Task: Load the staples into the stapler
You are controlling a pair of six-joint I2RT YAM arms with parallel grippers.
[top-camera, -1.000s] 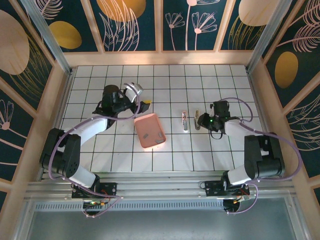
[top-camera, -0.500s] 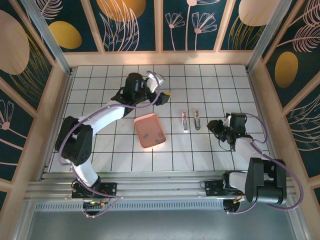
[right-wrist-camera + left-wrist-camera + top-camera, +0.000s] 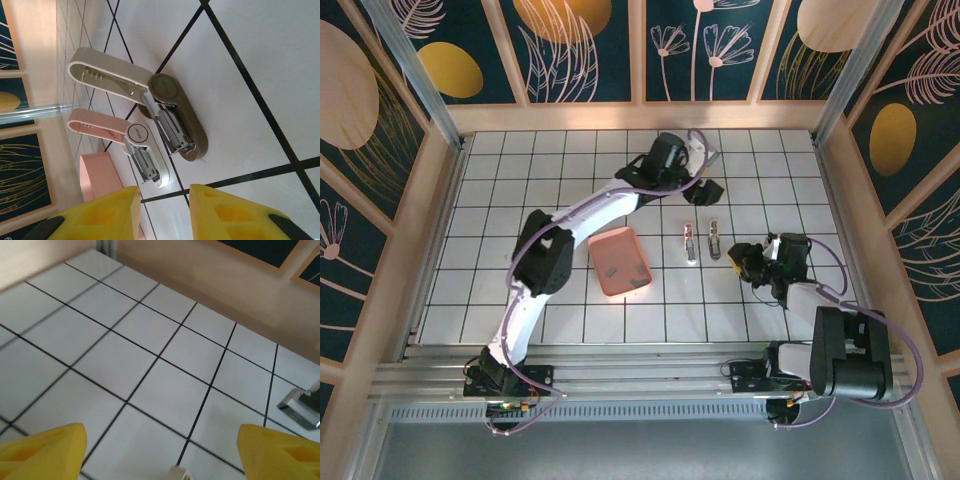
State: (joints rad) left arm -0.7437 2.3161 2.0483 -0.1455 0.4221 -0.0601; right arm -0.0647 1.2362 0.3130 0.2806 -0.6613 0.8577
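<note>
The stapler (image 3: pixel 142 150), pale pink and white, lies hinged open on the tiles, left of a second beige one (image 3: pixel 170 112). From above, the pink stapler (image 3: pixel 689 243) sits right of the salmon tray (image 3: pixel 605 245). The staples (image 3: pixel 638 283) are thin dark strips inside that tray. My right gripper (image 3: pixel 165 212) hovers just right of both staplers, its yellow fingers a small gap apart with nothing between them; seen from above, the right gripper (image 3: pixel 740 257) is a tile away from the beige stapler (image 3: pixel 714 240). My left gripper (image 3: pixel 703 192) reaches over the far middle tiles, open and empty (image 3: pixel 160 450).
The wooden right-hand wall (image 3: pixel 210 275) rises ahead of the left gripper. A grey metal piece (image 3: pixel 300 407) of the right arm shows above the tiles at that view's right edge. The left arm (image 3: pixel 590 215) stretches diagonally across the table behind the tray.
The left arm has swung from the back left across to the back middle, its gripper still open. The right gripper has drawn back slightly from the staplers towards the near right.
</note>
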